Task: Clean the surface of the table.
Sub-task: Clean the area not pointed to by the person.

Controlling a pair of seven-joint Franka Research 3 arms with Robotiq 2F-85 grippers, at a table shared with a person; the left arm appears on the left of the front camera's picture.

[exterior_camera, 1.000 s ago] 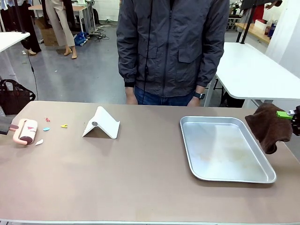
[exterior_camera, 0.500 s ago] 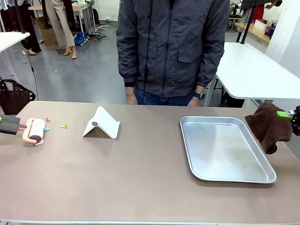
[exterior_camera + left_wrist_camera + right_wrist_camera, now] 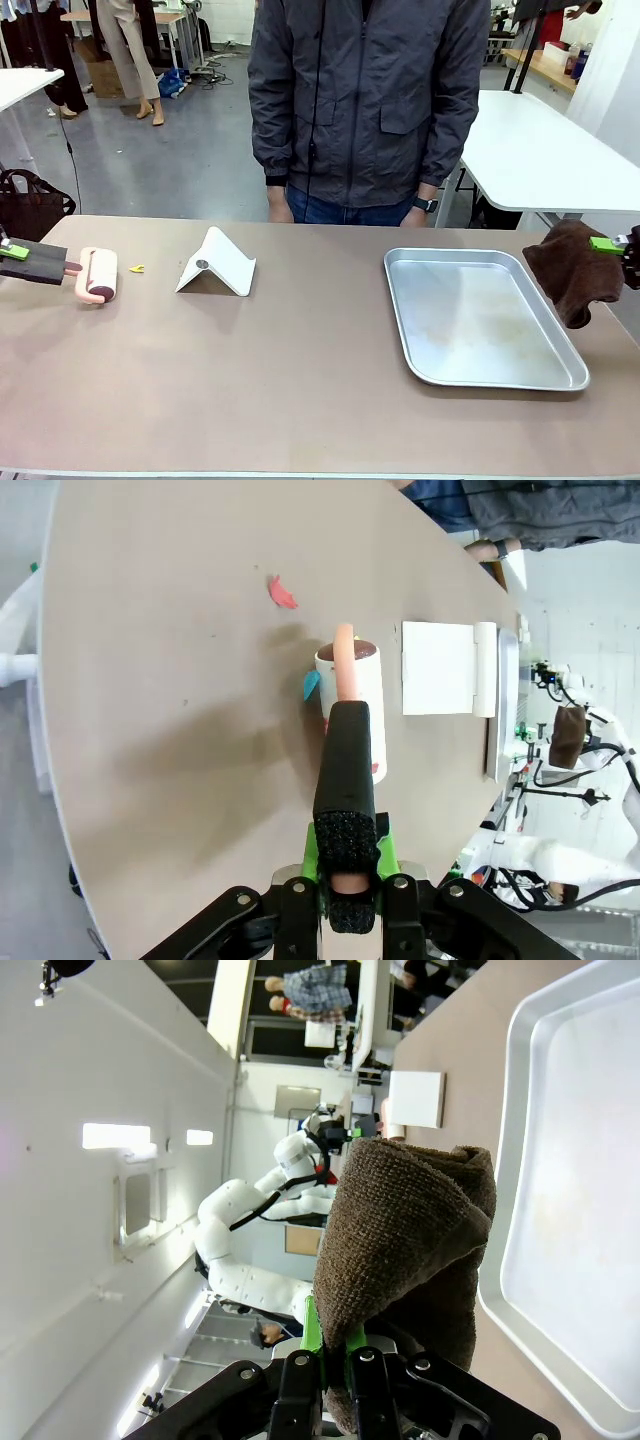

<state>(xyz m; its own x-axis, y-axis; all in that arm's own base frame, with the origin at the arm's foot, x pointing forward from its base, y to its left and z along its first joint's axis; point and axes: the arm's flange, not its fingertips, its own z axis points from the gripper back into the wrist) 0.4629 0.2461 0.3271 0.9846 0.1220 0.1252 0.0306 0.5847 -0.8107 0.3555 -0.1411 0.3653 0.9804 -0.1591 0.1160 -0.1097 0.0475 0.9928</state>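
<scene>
On the wide brownish-beige worktop [image 3: 300,390], seen from the front, the left pincer [image 3: 12,254] is clenched on the handle of a pink lint roller [image 3: 98,275]. The roller's drum rests on the surface near the left edge. A small yellow paper scrap [image 3: 136,268] lies just beside it, unswept. Farther right are a white folded plastic stand [image 3: 220,262] and, well apart, a shiny silver metal tray [image 3: 480,320]. At the far right the right pincer [image 3: 612,245] grips a dark brown towelling cloth [image 3: 572,275] that hangs from it. A person in a grey jacket [image 3: 365,100] stands across from the robot.

From the left wrist, the pincer [image 3: 347,880] squeezes the handle and the roller [image 3: 362,710] lies on the worktop [image 3: 170,730]. A blue scrap [image 3: 311,685] sits at its edge and a red scrap [image 3: 282,593] lies loose nearby.

From the right wrist, the pincer [image 3: 335,1345] pinches the cloth [image 3: 400,1230] beside the tray [image 3: 570,1160].

I'd say the cleaning is only partly done: three scraps remain, and the cloth looks unused.

Against a second ago, the roller has travelled rightwards towards the stand. The pale scrap that lay near it no longer shows. The right arm has not budged.
</scene>
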